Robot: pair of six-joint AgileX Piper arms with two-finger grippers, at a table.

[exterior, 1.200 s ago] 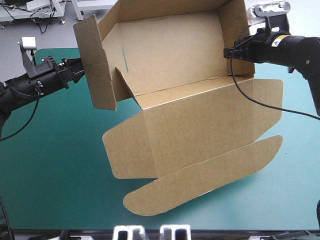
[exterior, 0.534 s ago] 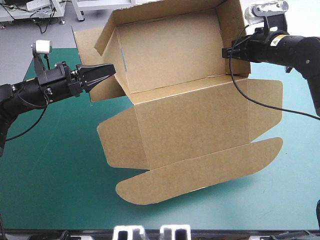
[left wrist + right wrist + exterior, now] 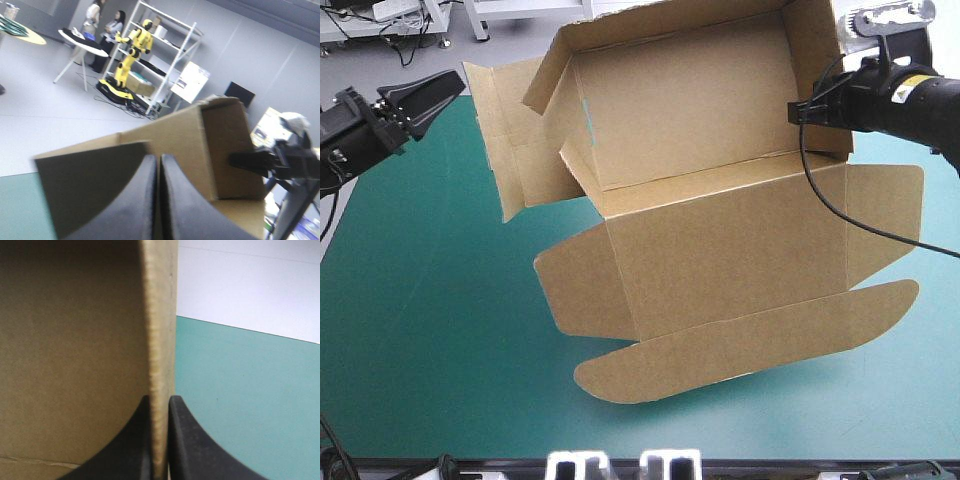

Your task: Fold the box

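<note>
The brown box (image 3: 720,240) hangs tilted above the teal-green table (image 3: 420,320), its back and side walls raised and its lid and long rounded flap (image 3: 750,345) sloping down toward the front. My right gripper (image 3: 802,110) is shut on the box's right wall; in the right wrist view the black fingers (image 3: 160,405) pinch the board's edge (image 3: 159,340). My left gripper (image 3: 445,85) is shut and holds nothing, a short way left of the loose left side flap (image 3: 505,150). In the left wrist view its fingers (image 3: 159,165) meet, with the box (image 3: 220,145) ahead.
Bare teal-green cover lies to the left and front of the box. The table's far edge runs behind the box near my left gripper. In the right wrist view the cover (image 3: 240,400) shows beside the held wall. The right gripper (image 3: 252,160) also shows in the left wrist view.
My left gripper has pulled back to the left and up, away from the box's left flap. The box and my right gripper have shifted slightly right.
</note>
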